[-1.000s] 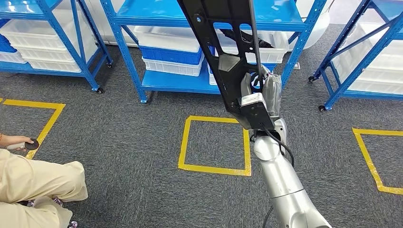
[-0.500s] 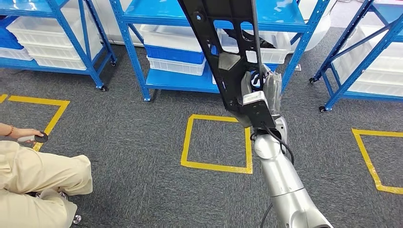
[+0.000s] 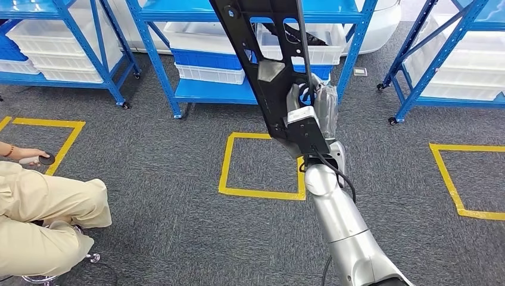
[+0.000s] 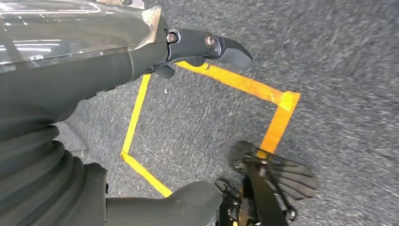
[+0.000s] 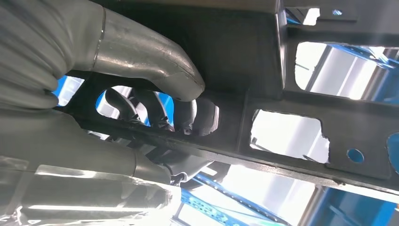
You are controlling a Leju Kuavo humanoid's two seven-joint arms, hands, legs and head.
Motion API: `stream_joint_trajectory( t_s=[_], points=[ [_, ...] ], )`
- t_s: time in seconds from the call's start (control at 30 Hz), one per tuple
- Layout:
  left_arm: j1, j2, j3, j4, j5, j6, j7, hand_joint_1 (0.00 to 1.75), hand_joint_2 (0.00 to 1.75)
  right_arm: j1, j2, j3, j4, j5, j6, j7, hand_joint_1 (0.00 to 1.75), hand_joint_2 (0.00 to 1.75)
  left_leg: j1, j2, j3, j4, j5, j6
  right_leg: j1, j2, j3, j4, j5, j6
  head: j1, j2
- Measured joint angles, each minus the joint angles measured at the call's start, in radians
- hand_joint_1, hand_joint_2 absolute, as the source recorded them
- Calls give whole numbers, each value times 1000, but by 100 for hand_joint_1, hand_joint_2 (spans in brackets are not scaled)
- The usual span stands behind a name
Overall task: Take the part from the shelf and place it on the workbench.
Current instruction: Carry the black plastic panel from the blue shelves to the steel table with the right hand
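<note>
Right hand [image 3: 312, 101] grasps black part [image 3: 262, 53], part extending up beyond hand. Left hand [image 4: 141, 52] released, above floor.

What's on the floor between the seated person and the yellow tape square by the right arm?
Bare grey carpet only, in the head view, between the person in beige trousers and the yellow tape square.

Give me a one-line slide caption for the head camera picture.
Right hand holds the long black part upright above a yellow floor square, blue shelves behind.
</note>
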Motion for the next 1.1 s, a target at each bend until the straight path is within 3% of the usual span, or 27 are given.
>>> stream_joint_trajectory(
  t_s=[0.03, 0.13, 0.17, 0.27, 0.33, 0.37, 0.43, 0.5, 0.53, 0.6, 0.63, 0.67, 0.73, 0.8, 0.87, 0.97, 1.0, 1.03, 1.1],
  points=[
    [1, 0, 0, 0, 0, 0, 0, 0, 175, 0, 0, 0, 3, 0, 0, 0, 175, 175, -3, -1, 20, -10, 10, 7, 6, 0, -5, 0, 4, -2, 0, 0],
    [0, 2, 0, -1, 0, 0, 3, 0, 175, -2, 1, 0, 7, 0, 1, -1, 175, 175, -19, -8, 150, -188, 50, 52, 17, 0, -12, 0, 13, -1, 5, 0],
    [0, 4, 0, -1, 0, 0, 3, 0, 175, -3, 1, 0, 7, 0, 1, -1, 175, 175, -26, -8, 176, -229, 53, 64, 14, -2, -13, -1, 16, 2, 7, 0],
    [1, 6, 0, -2, 0, 1, 3, 0, 175, -5, 6, 0, 8, 1, 2, -2, 175, 175, -44, -4, 193, -270, 64, 82, 1, -6, -16, -7, 25, 18, 6, 0],
    [1, 6, 0, -2, 0, 0, 3, 0, 175, -6, 7, 0, 7, 1, 2, -2, 175, 175, -39, 1, 210, -312, 86, 89, 3, -5, -26, 2, 17, 24, 6, 0],
    [1, 6, 0, -2, 0, 0, 3, 0, 175, -7, 7, 0, 7, 1, 2, -2, 175, 175, -34, 4, 216, -330, 97, 90, 4, -4, -42, 32, 0, 24, 6, 0],
    [0, 5, 0, -1, 0, -3, 3, 0, 175, -8, 6, 0, 8, 2, 2, -3, 175, 175, -27, 7, 214, -341, 106, 87, -6, -3, -96, 146, -50, 27, 7, 0],
    [1, 4, 0, -1, 0, -4, 3, 0, 175, -3, 3, 0, 13, 8, 1, -2, 175, 175, -18, 4, 206, -338, 109, 77, -22, -3, -136, 233, -75, 45, 7, 0],
    [1, 3, 0, -1, 0, -5, 3, 0, 175, -1, 1, 0, 15, 13, 0, -1, 175, 175, -11, 1, 201, -333, 110, 68, -31, -3, -130, 224, -66, 61, 7, 0],
    [1, 3, 1, 0, 0, -5, 3, 0, 175, 0, 0, 0, 17, 22, -1, 0, 175, 175, 5, -7, 184, -309, 104, 44, -52, 2, -71, 113, -24, 100, 8, 0],
    [0, 5, 1, -1, 0, -5, 4, 0, 175, -1, 0, 0, 18, 24, -2, 0, 175, 175, 10, -12, 172, -292, 99, 31, -57, 11, -43, 62, -10, 111, 10, 0],
    [0, 6, 1, -1, 0, -5, 4, 0, 175, -1, 0, 1, 18, 26, -2, 0, 175, 175, 12, -17, 159, -274, 95, 19, -59, 17, -27, 32, -3, 111, 12, 0],
    [2, 6, 1, -2, 0, -4, 4, 0, 175, 1, 0, 2, 18, 27, -2, 2, 175, 175, 11, -27, 143, -260, 97, 4, -53, 23, -31, 35, -4, 90, 13, 0],
    [6, 4, 1, -1, 0, -4, 5, 0, 175, 2, 2, 3, 18, 27, -3, 4, 175, 175, 16, -29, 137, -258, 99, -1, -53, 16, -38, 41, 0, 72, 8, 0],
    [8, 3, 2, 0, 0, -4, 5, 0, 175, 1, 5, 3, 18, 28, -3, 5, 175, 175, 18, -18, 113, -206, 64, -1, -51, 8, -40, 40, 6, 60, 5, 0],
    [7, 3, 2, 0, 0, -4, 6, 0, 175, 2, 8, 5, 18, 30, -3, 6, 175, 175, 12, -9, 28, -7, -37, 3, -38, -6, -46, 39, 11, 48, 3, 0],
    [7, 3, 2, 0, 0, -4, 6, 0, 175, 3, 8, 5, 18, 30, -3, 6, 175, 175, 10, -9, 11, 35, -50, 7, -33, -12, -49, 39, 12, 45, 3, 0],
    [8, 3, 2, 0, 0, -4, 6, 0, 175, 4, 8, 5, 18, 30, -3, 6, 175, 175, 6, -9, 13, 41, -46, 14, -28, -17, -51, 39, 14, 42, 3, 0],
    [8, 3, 2, 0, 0, -4, 6, 0, 175, 5, 8, 6, 18, 30, -3, 6, 175, 175, -6, 0, 77, -58, 1, 38, -20, -27, -52, 39, 16, 40, 3, 0]
  ],
)
